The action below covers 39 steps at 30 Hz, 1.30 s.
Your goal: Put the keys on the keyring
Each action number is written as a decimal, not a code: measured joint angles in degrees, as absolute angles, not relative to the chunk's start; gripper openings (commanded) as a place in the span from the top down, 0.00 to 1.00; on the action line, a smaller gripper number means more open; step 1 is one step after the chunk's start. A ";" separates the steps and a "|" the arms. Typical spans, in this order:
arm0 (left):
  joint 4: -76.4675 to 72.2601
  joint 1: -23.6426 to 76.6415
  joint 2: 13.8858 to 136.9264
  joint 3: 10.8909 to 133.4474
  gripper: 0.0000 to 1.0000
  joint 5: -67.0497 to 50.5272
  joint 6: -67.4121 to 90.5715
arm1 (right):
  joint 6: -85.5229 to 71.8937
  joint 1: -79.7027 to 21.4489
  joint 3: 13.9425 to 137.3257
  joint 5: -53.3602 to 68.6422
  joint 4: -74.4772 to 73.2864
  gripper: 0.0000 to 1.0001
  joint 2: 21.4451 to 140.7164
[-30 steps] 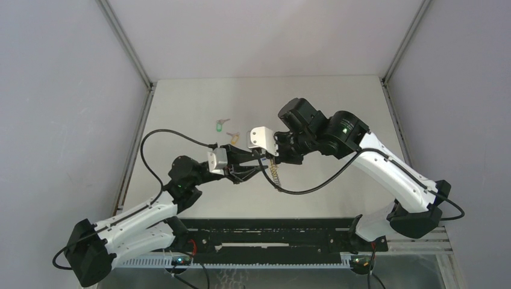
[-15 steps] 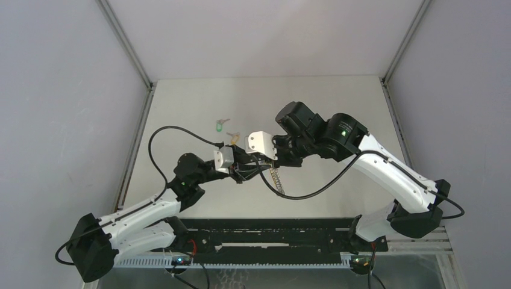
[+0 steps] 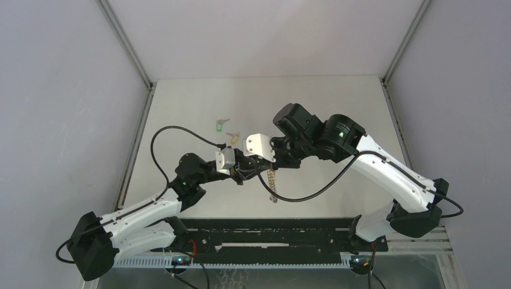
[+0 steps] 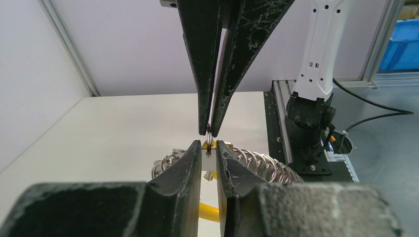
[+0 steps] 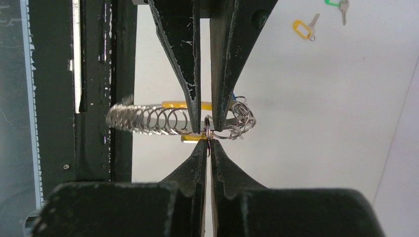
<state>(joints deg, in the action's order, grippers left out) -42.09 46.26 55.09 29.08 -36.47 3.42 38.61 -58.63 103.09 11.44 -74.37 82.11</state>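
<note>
The keyring (image 3: 272, 182), a silvery coiled chain with a yellow tag (image 5: 173, 104), hangs in the air from my right gripper (image 3: 269, 160). That gripper (image 5: 207, 142) is shut on a small split ring at the chain's end. My left gripper (image 3: 242, 169) meets it tip to tip. Its jaws (image 4: 210, 146) stand a narrow gap apart on either side of the same small ring, with slivers of space showing. The coil (image 4: 257, 165) runs off to the right behind them. Two keys lie on the table beyond: one with a green tag (image 3: 219, 127), one with an orange tag (image 3: 233, 138).
The white table (image 3: 337, 102) has grey walls on three sides. A black rail (image 3: 265, 235) with the arm bases runs along the near edge. Black cables loop from both wrists above the table. The right arm's base (image 4: 309, 118) stands behind the coil in the left wrist view.
My left gripper has stayed close to the right gripper's tips, and its jaws have narrowed. The right gripper and the hanging chain have drifted slightly left.
</note>
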 measured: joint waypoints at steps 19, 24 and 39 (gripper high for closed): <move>-42.11 46.48 54.98 29.08 1.00 -36.77 3.44 | 38.68 -59.70 102.04 10.50 -73.28 0.90 81.95; -43.83 46.48 54.02 28.91 1.00 -35.46 3.90 | 37.93 -57.01 95.29 13.10 -67.33 0.69 75.92; -56.31 46.39 51.79 26.94 1.00 -33.28 7.38 | 23.42 -39.92 70.87 43.07 -32.23 0.65 53.56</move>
